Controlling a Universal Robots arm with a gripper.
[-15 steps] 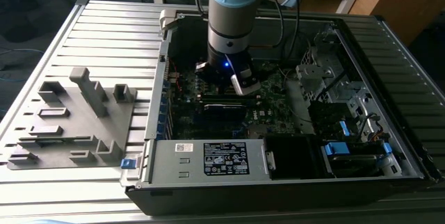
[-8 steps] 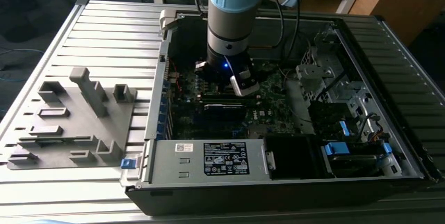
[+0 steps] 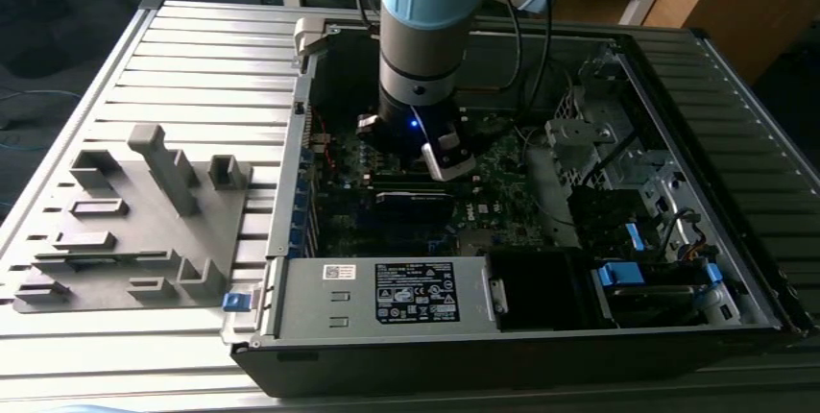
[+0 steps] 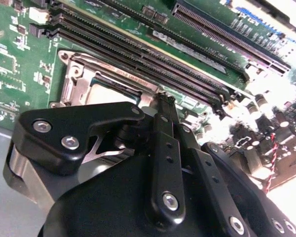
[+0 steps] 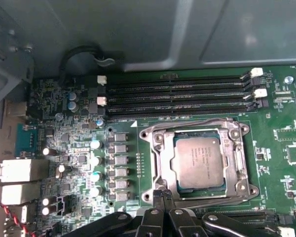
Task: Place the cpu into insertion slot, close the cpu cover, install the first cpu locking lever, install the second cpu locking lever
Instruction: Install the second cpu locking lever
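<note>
The arm is lowered into the open computer case [image 3: 666,144], with the gripper [image 5: 163,197] poised just above the motherboard [image 5: 79,163] at the edge of the insertion slot [image 5: 241,163]. In the first wrist view the cpu [image 5: 198,162] lies flat and square inside the slot, its grey metal top facing up, and the cpu cover [image 5: 160,158] lies down around it as a silver frame. The fingertips [image 5: 158,195] are drawn together to a narrow point with nothing visible between them; they sit at the frame's edge on the side away from the memory slots [image 5: 177,94], near one corner of it. Whether they touch the frame or a locking lever [image 5: 197,121] cannot be determined. A thin wire lever runs along the frame's side toward the memory slots. In the second wrist view the fingers [image 4: 165,106] point at the same socket edge. The chip therefore lies directly ahead of the fingertips, just beyond them.
</note>
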